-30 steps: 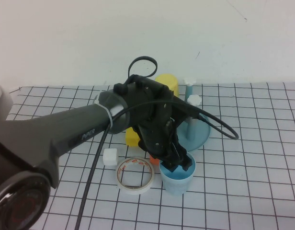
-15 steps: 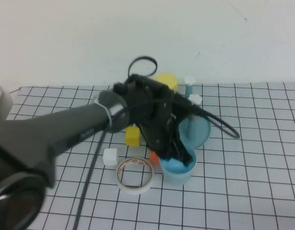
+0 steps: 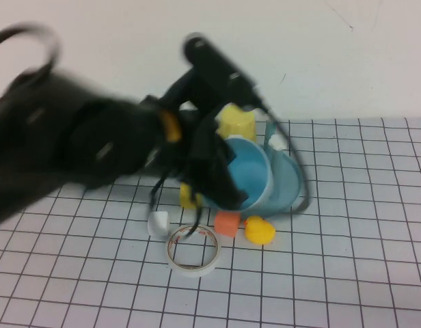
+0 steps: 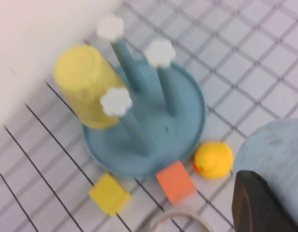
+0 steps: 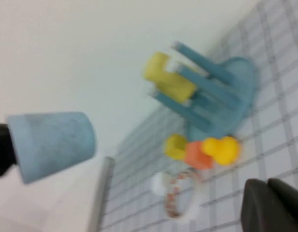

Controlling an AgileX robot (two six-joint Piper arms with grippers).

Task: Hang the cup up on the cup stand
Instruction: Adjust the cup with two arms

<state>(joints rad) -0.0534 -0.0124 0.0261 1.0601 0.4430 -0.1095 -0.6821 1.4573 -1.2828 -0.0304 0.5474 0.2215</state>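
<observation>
Gripping the cup's (image 3: 246, 174) rim, the left gripper (image 3: 221, 184) holds it lifted clear of the table (image 3: 361, 260). Jaws are clamped on the rim; one dark finger (image 4: 258, 205) overlaps the cup's wall in the left wrist view. The cup is tilted partway: mouth facing toward the camera in the high view, long axis slanting, base pointing back toward the stand (image 3: 289, 184). The right wrist view also shows it tilted in the air, wide rim next to the dark finger, narrow base away from it.

The cup hangs just in front of the stand and partly hides it in the high view. The stand sits on the table near the far wall, three blue pegs upright with white flower caps (image 4: 116, 101). A yellow cup (image 3: 236, 123) stands inverted just behind the stand, against its rim.

Below the cup: orange block (image 3: 227, 223), yellow duck (image 3: 259, 230), tape roll (image 3: 193, 250), white cube (image 3: 156, 223), yellow block (image 3: 188, 197), all near together on the grid.

Right gripper (image 5: 272, 205) is away from the work, low at the edge of its own view, fingers pressed together, holding nothing.

Changes from a second ago: the cup stood upright on the table beside the tape with the gripper's fingers at its rim, spread. Now it is raised, tilted, nearer the stand. The duck, hidden before, shows.
</observation>
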